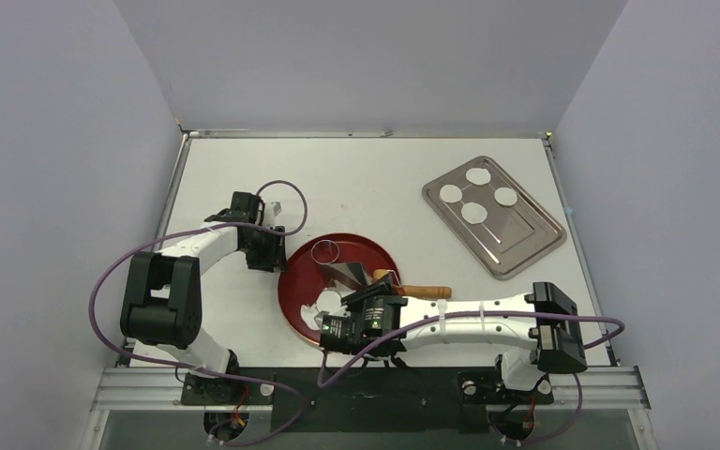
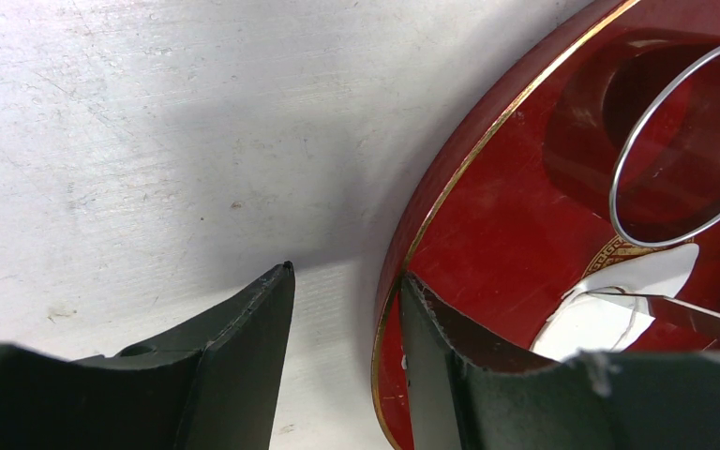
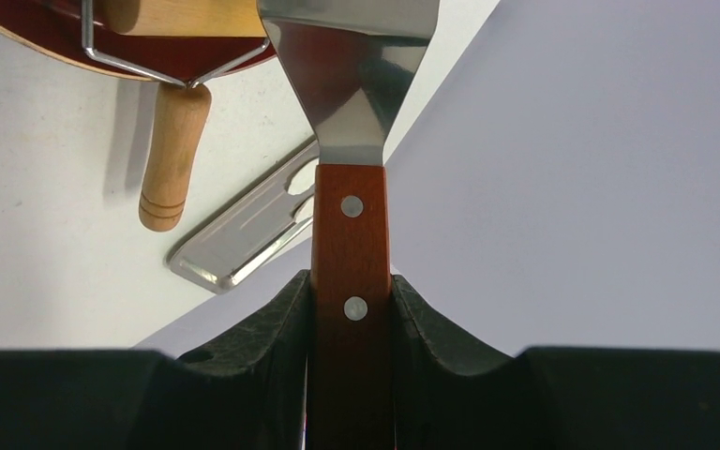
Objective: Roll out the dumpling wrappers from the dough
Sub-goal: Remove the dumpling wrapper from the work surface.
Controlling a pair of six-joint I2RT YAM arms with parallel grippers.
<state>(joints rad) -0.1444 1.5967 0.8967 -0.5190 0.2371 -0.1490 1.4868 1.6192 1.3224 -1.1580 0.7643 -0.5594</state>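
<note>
Several round white dumpling wrappers (image 1: 474, 213) lie on a steel tray (image 1: 525, 242) at the back right. The ragged dough sheet (image 1: 330, 302) (image 2: 586, 330), with round holes cut in it, lies on a red plate (image 1: 300, 281) (image 2: 525, 216). My right gripper (image 1: 364, 298) (image 3: 351, 277) is shut on the wooden handle of a steel spatula (image 3: 350, 234), whose blade (image 1: 347, 274) reaches over the plate. My left gripper (image 1: 274, 257) (image 2: 347, 272) stands open astride the plate's left rim, one finger on the table and the other on the plate's inner side.
A metal ring cutter (image 2: 613, 192) rests on the far part of the plate. A rolling pin with a wooden handle (image 1: 427, 292) (image 3: 171, 159) lies across the plate's right edge. Grey walls close in the table on three sides.
</note>
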